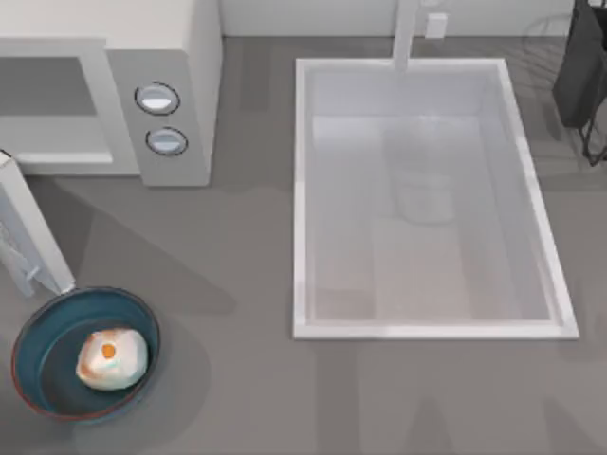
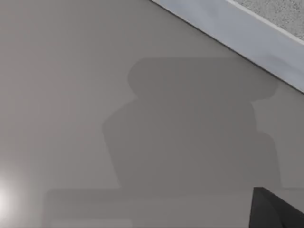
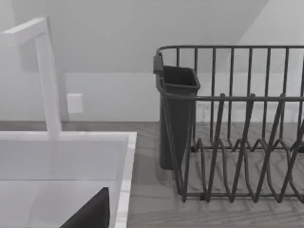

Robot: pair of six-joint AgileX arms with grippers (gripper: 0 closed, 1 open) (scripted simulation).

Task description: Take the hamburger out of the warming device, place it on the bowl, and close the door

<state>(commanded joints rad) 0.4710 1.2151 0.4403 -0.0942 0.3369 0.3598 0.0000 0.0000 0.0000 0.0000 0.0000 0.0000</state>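
Hamburger (image 1: 112,358) seated inside bowl (image 1: 43,332), front-left of warming device (image 1: 175,85); door (image 1: 28,237) open beside bowl. End effector state: cannot tell.

No legible text, labels or numbers

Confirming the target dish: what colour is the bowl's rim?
Reddish-brown rim on the blue-teal bowl; top view shows it best.

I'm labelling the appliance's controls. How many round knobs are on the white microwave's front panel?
2. Both sit on the grey front panel of the white boxy warming device, right of its cavity: the upper silver-rimmed knob and the lower silver-rimmed knob directly below it. None looks hidden.
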